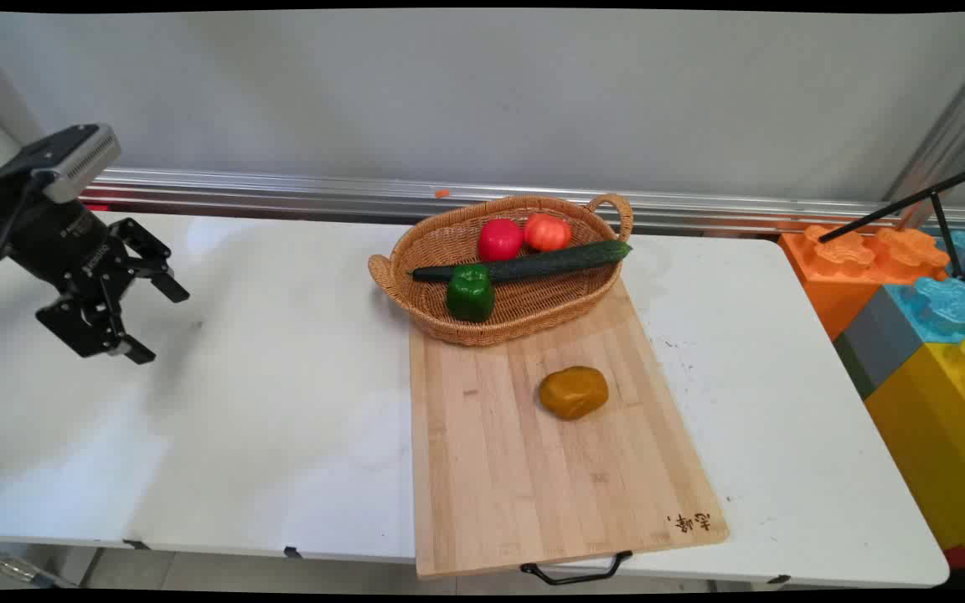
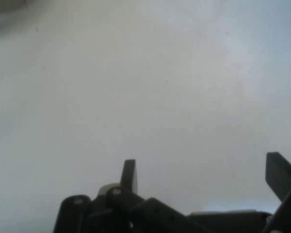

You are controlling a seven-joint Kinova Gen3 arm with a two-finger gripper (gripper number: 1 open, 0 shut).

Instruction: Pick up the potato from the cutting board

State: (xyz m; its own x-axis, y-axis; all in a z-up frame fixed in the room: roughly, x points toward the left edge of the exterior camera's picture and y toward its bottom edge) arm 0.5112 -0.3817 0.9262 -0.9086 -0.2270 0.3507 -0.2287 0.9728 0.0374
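gripper (image 1: 156, 322): far left, raised above bare table (image 1: 281, 377), jaws wide, holding nothing; hand view shows only tabletop between fingers (image 2: 129, 175)
nearest thing: none close; board and basket well apart to its right
board (image 1: 516, 469): bamboo, overhangs near table edge, handle toward camera
potato (image 1: 574, 392): lies loose mid-board, clear all round
basket (image 1: 415, 251): wicker, sits on board's far end
in basket: pepper (image 1: 471, 292), cucumber (image 1: 533, 263) laid across, two tomatoes (image 1: 523, 236) behind
right edge: toy blocks (image 1: 926, 327)

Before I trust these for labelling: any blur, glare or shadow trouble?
Main view: sharp, a soft shadow on the table beside the gripper, pale sheen at the table's near left. Hand view: hazy, only bare white table past the open jaws.
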